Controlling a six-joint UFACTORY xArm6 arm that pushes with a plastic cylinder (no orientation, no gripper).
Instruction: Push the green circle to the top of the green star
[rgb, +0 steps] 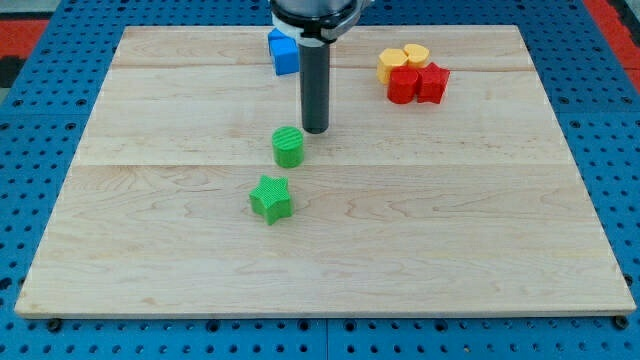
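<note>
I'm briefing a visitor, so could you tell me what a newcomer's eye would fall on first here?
First, the dark rod from the view's top centre, my tip just above-right of the green circle, with the green star below it. Next, the red and yellow blocks clustered at the top right, and a blue block behind the rod.

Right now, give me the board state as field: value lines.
tip: my tip just up-right of the green circle, small gap
green circle: above the green star, slightly right, apart
green star: left of board centre
blue block: top edge, partly behind the rod
red and yellow blocks: clustered touching, top right
</note>
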